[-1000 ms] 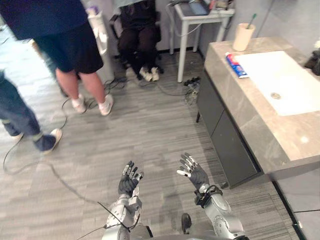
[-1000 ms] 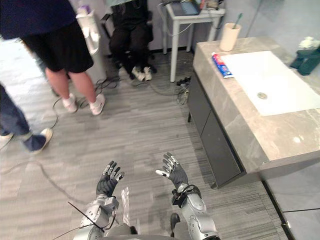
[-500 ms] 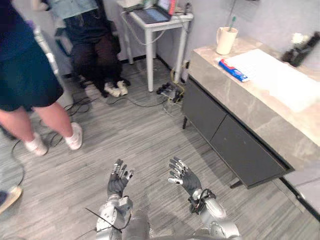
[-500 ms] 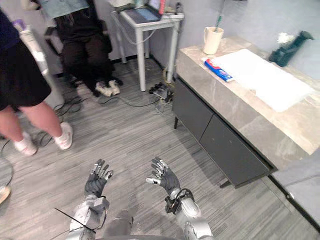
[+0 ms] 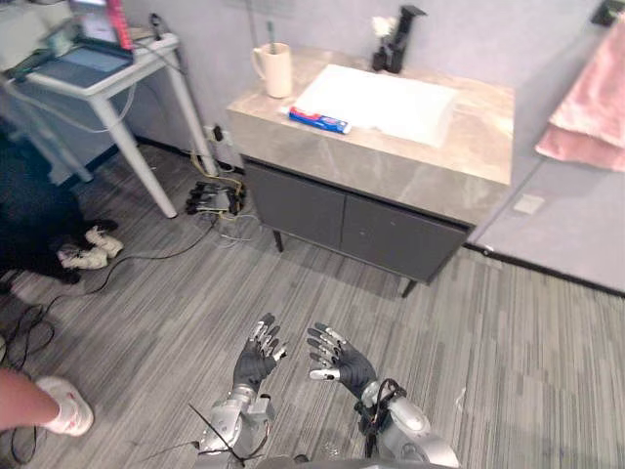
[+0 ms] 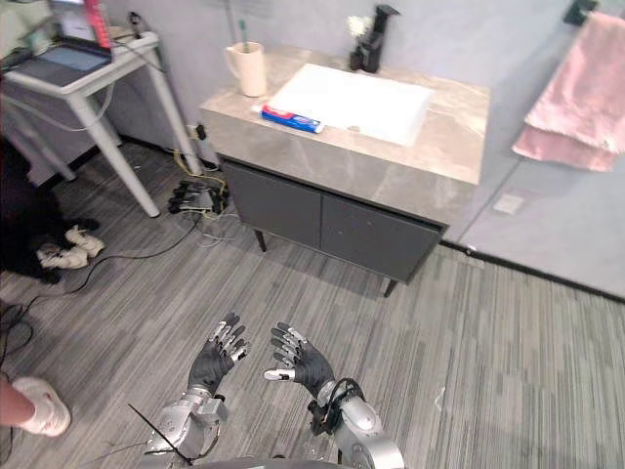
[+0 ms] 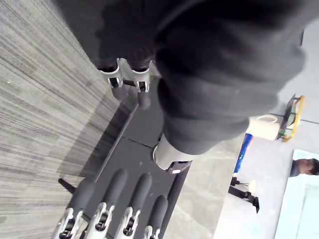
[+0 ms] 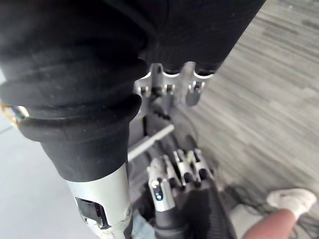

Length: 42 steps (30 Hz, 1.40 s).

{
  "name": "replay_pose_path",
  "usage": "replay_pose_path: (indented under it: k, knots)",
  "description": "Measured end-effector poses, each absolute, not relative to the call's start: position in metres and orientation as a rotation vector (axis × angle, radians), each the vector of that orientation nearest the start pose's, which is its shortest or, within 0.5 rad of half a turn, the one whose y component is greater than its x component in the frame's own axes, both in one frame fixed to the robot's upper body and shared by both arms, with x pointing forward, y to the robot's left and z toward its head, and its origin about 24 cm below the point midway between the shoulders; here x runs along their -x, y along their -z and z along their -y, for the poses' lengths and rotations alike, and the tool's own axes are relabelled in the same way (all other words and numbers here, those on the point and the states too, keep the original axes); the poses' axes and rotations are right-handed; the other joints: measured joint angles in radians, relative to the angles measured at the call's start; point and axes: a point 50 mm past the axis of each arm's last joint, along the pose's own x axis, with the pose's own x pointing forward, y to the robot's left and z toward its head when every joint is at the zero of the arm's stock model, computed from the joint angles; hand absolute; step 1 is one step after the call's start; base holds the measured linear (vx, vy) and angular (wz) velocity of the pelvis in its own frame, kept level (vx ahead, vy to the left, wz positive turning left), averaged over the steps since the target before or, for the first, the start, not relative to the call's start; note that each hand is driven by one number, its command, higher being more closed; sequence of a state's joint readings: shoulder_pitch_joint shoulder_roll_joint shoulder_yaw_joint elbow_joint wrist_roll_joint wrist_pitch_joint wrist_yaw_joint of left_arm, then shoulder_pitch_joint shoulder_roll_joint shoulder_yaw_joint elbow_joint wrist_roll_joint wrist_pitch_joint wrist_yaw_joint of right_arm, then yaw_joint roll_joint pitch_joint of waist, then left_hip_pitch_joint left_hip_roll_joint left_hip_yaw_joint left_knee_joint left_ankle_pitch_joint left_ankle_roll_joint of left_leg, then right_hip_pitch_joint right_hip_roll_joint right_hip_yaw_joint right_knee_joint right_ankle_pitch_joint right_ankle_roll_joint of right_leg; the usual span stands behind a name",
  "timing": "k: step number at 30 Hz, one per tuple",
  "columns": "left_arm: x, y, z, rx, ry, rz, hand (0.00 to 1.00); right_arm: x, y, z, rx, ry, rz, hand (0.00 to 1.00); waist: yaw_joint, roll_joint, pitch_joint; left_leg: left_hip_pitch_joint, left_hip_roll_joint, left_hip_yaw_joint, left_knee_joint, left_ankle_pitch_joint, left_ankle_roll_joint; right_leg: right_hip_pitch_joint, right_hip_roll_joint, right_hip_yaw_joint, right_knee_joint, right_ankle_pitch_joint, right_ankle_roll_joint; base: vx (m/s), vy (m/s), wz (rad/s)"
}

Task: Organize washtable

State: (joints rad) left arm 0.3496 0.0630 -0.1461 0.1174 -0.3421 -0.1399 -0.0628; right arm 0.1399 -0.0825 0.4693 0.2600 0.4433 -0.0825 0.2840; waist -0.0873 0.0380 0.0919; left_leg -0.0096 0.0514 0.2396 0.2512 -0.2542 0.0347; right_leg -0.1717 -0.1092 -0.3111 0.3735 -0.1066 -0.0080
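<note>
Hands (image 5: 258, 360) (image 5: 342, 358) raised, fingers (image 5: 322, 337) spread.

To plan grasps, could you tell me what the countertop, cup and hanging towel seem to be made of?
Countertop: likely polished stone or a stone-look slab, mottled grey-brown and smooth. Cup: probably ceramic or plastic, smooth cream. Towel: soft pink cloth, hanging in folds.

The camera has swung round: the washtable (image 5: 469, 161), earlier at the right, now stands ahead, a pink towel (image 5: 589, 103) beside it.
</note>
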Motion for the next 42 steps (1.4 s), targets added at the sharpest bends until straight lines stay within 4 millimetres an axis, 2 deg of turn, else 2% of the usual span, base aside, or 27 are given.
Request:
replay_pose_path:
  k: [1, 2, 3, 4, 6, 9, 11, 12, 13, 14, 15, 16, 17, 20, 23, 24, 28, 31, 35, 37, 38, 39, 40, 41, 42]
  knots:
    - [-0.162, 0.043, -0.145, 0.312, 0.013, -0.320, 0.00, -0.181, 0.040, 0.061, -0.387, -0.593, -0.367, 0.00, 0.019, -0.005, -0.001, 0.015, 0.001, 0.034, -0.007, 0.000, 0.000, 0.044, 0.008, -0.049, -0.099, 0.000, 0.000, 0.04, -0.012, -0.91]
    - [-0.162, 0.043, -0.145, 0.315, 0.012, -0.319, 0.00, -0.181, 0.041, 0.063, -0.388, -0.591, -0.370, 0.00, 0.026, -0.008, -0.003, 0.018, 0.001, 0.047, -0.009, 0.000, 0.000, 0.066, 0.018, -0.047, -0.150, 0.003, 0.005, 0.02, -0.050, -0.84]
    - [-0.163, 0.042, -0.146, 0.321, 0.000, -0.313, 0.00, -0.182, 0.041, 0.067, -0.382, -0.586, -0.371, 0.00, 0.041, -0.003, -0.006, 0.013, 0.012, 0.070, -0.010, 0.004, -0.007, 0.088, 0.049, -0.019, -0.240, 0.062, 0.017, 0.01, -0.061, -0.76]
    - [-0.163, 0.042, -0.146, 0.331, -0.010, -0.310, 0.00, -0.183, 0.041, 0.069, -0.384, -0.582, -0.370, 0.00, 0.047, -0.010, -0.011, -0.003, 0.016, 0.079, -0.009, 0.014, -0.023, 0.097, 0.067, 0.005, -0.317, 0.106, 0.015, 0.01, -0.076, -0.72]
    - [-0.162, 0.043, -0.144, 0.341, -0.015, -0.315, 0.00, -0.185, 0.040, 0.071, -0.377, -0.582, -0.366, 0.00, 0.048, -0.011, -0.008, -0.020, 0.020, 0.086, -0.007, 0.015, -0.025, 0.097, 0.085, 0.031, -0.376, 0.145, 0.007, 0.02, -0.058, -0.51]
    - [-0.157, 0.045, -0.144, 0.358, -0.022, -0.329, 0.00, -0.183, 0.042, 0.075, -0.381, -0.570, -0.374, 0.00, 0.048, -0.015, -0.002, -0.022, 0.028, 0.081, 0.059, 0.016, -0.027, 0.124, 0.092, 0.064, -0.396, 0.152, 0.002, 0.04, -0.051, -0.30]
    - [-0.157, 0.045, -0.143, 0.366, -0.024, -0.328, 0.00, -0.182, 0.044, 0.079, -0.397, -0.545, -0.379, 0.00, 0.054, -0.018, 0.006, -0.048, 0.033, 0.027, 0.163, 0.018, -0.029, 0.146, 0.091, 0.086, -0.399, 0.152, 0.001, 0.04, -0.044, -0.32]
    - [-0.158, 0.045, -0.143, 0.368, -0.027, -0.325, 0.00, -0.183, 0.044, 0.081, -0.403, -0.537, -0.377, 0.00, 0.062, -0.034, 0.019, -0.087, 0.027, -0.033, 0.235, 0.019, -0.039, 0.153, 0.083, 0.109, -0.399, 0.149, -0.006, 0.00, 0.022, -0.48]
    - [-0.158, 0.045, -0.143, 0.368, -0.024, -0.323, 0.00, -0.184, 0.043, 0.082, -0.411, -0.527, -0.370, 0.00, 0.074, -0.038, 0.025, -0.106, 0.014, -0.111, 0.248, -0.011, -0.030, 0.147, 0.080, 0.142, -0.397, 0.141, -0.018, -0.01, 0.036, -0.58]
    - [-0.158, 0.045, -0.143, 0.368, -0.025, -0.323, 0.00, -0.185, 0.042, 0.082, -0.413, -0.525, -0.366, 0.00, 0.077, -0.038, 0.030, -0.108, 0.012, -0.142, 0.233, -0.018, -0.032, 0.147, 0.080, 0.155, -0.398, 0.142, -0.018, -0.03, 0.051, -0.69]
    - [-0.157, 0.045, -0.143, 0.369, -0.025, -0.325, 0.00, -0.186, 0.042, 0.082, -0.414, -0.525, -0.365, 0.00, 0.075, -0.042, 0.034, -0.113, 0.008, -0.197, 0.163, -0.007, -0.048, 0.141, 0.081, 0.174, -0.398, 0.145, -0.016, -0.02, 0.041, -0.54]
    - [-0.156, 0.046, -0.142, 0.371, -0.026, -0.328, 0.00, -0.185, 0.042, 0.083, -0.413, -0.523, -0.366, 0.00, 0.077, -0.035, 0.031, -0.112, 0.017, -0.215, 0.113, 0.014, -0.069, 0.134, 0.088, 0.185, -0.398, 0.147, -0.013, 0.00, 0.132, -0.85]
    - [-0.156, 0.047, -0.141, 0.374, -0.027, -0.334, 0.00, -0.184, 0.045, 0.087, -0.408, -0.510, -0.378, 0.00, 0.079, -0.010, 0.028, -0.093, 0.043, -0.224, 0.022, 0.035, -0.110, 0.133, 0.107, 0.219, -0.419, 0.172, 0.009, 0.02, 0.136, -0.66]
    - [-0.158, 0.045, -0.142, 0.360, -0.012, -0.328, 0.00, -0.180, 0.047, 0.089, -0.430, -0.482, -0.382, 0.00, 0.074, -0.032, 0.022, -0.063, 0.015, -0.201, -0.046, 0.061, -0.093, 0.133, 0.082, 0.235, -0.447, 0.194, 0.033, 0.04, 0.106, -0.26]
    - [-0.159, 0.044, -0.139, 0.351, 0.031, -0.324, 0.00, -0.180, 0.047, 0.092, -0.450, -0.446, -0.373, 0.00, 0.073, -0.022, 0.011, -0.017, -0.008, -0.187, -0.113, 0.089, -0.081, 0.136, 0.066, 0.243, -0.448, 0.197, 0.041, 0.09, 0.079, -0.08]
    - [-0.152, 0.053, -0.135, 0.340, 0.057, -0.378, 0.00, -0.176, 0.050, 0.091, -0.482, -0.414, -0.384, 0.00, 0.074, -0.038, -0.028, 0.011, -0.016, -0.201, -0.193, 0.138, -0.089, 0.133, 0.057, 0.256, -0.472, 0.232, 0.051, 0.06, 0.047, -0.04]
    - [-0.152, 0.053, -0.135, 0.339, 0.057, -0.376, 0.00, -0.176, 0.050, 0.091, -0.482, -0.411, -0.382, 0.00, 0.076, -0.038, -0.028, 0.019, -0.018, -0.201, -0.200, 0.140, -0.085, 0.135, 0.056, 0.251, -0.472, 0.232, 0.052, 0.00, 0.000, 0.01]
    - [-0.159, 0.050, -0.136, 0.335, 0.057, -0.356, 0.00, -0.179, 0.050, 0.101, -0.493, -0.345, -0.371, 0.00, 0.075, -0.039, -0.028, 0.003, -0.021, -0.212, -0.202, 0.145, -0.080, 0.135, 0.049, 0.219, -0.471, 0.230, 0.054, -0.01, 0.010, 0.25]
    - [-0.161, 0.049, -0.153, 0.322, -0.029, -0.341, 0.00, -0.185, 0.050, 0.123, -0.486, -0.194, -0.348, 0.00, 0.083, -0.046, -0.024, -0.013, -0.036, -0.210, -0.201, 0.148, -0.072, 0.134, 0.025, 0.173, -0.471, 0.222, 0.065, -0.02, 0.036, 0.19]
    - [-0.161, 0.049, -0.164, 0.320, -0.087, -0.329, 0.00, -0.186, 0.053, 0.136, -0.468, -0.114, -0.350, 0.00, 0.087, -0.056, -0.022, -0.044, -0.041, -0.186, -0.159, 0.123, -0.045, 0.134, -0.003, 0.095, -0.471, 0.195, 0.097, -0.04, 0.079, 0.44]
    - [-0.161, 0.048, -0.171, 0.314, -0.127, -0.325, 0.00, -0.186, 0.054, 0.147, -0.456, -0.050, -0.348, 0.00, 0.091, -0.063, -0.013, -0.073, -0.039, -0.144, -0.092, 0.093, -0.038, 0.125, -0.030, 0.021, -0.436, 0.172, 0.115, -0.02, 0.131, 0.77]
    - [-0.160, 0.048, -0.175, 0.308, -0.144, -0.323, 0.00, -0.184, 0.057, 0.161, -0.447, 0.024, -0.351, 0.00, 0.088, -0.053, -0.003, -0.104, -0.034, -0.112, -0.014, 0.056, -0.019, 0.102, -0.063, -0.035, -0.337, 0.138, 0.140, -0.01, 0.173, 0.88]
    - [-0.161, 0.047, -0.176, 0.308, -0.151, -0.318, 0.00, -0.180, 0.059, 0.168, -0.443, 0.063, -0.360, 0.00, 0.083, -0.039, 0.005, -0.104, -0.029, -0.119, 0.006, 0.029, -0.007, 0.090, -0.078, -0.049, -0.264, 0.120, 0.137, 0.01, 0.264, 0.85]
    - [-0.160, 0.048, -0.179, 0.314, -0.182, -0.320, 0.00, -0.177, 0.061, 0.175, -0.428, 0.103, -0.367, 0.00, 0.087, -0.031, 0.021, -0.101, -0.036, -0.133, 0.038, -0.010, 0.011, 0.015, -0.121, -0.059, -0.054, 0.077, 0.080, 0.04, 0.336, 0.47]
    - [-0.157, 0.049, -0.182, 0.313, -0.210, -0.327, 0.00, -0.174, 0.061, 0.175, -0.421, 0.108, -0.373, 0.00, 0.086, -0.026, 0.037, -0.083, -0.041, -0.136, 0.045, -0.034, 0.049, -0.070, -0.159, -0.023, 0.168, 0.091, -0.016, 0.05, 0.327, 0.29]
